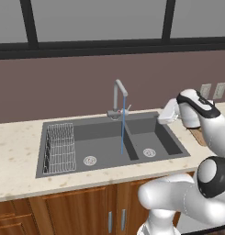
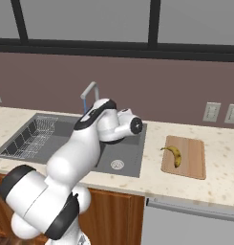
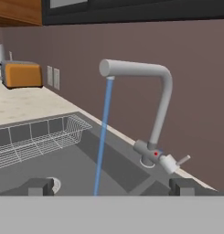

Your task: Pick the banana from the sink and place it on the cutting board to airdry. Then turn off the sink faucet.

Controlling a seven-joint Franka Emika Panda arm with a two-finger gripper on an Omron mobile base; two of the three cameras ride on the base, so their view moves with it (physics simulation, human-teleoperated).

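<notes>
robot arm beside a running kitchen faucet, banana already on the board.

from left to right in the right base view: a wire rack [image 2: 33,138] sits in the left basin of the dark sink [image 2: 130,165]; the grey faucet [image 2: 90,91] stands at the sink's back edge, its spout partly hidden by the white arm, a thin blue stream [image 1: 123,124] falling into the sink; on the counter [image 2: 218,177] right of the sink lies the wooden board [image 2: 192,162], with the banana [image 2: 175,154] on its left half. in the hand view the gripper [image 3: 111,186] faces the faucet, its two dark tips spread wide apart and holding nothing; the lever [image 3: 177,161] sticks out at the faucet's base; a toaster [image 3: 22,74] stands far along the counter.
</notes>
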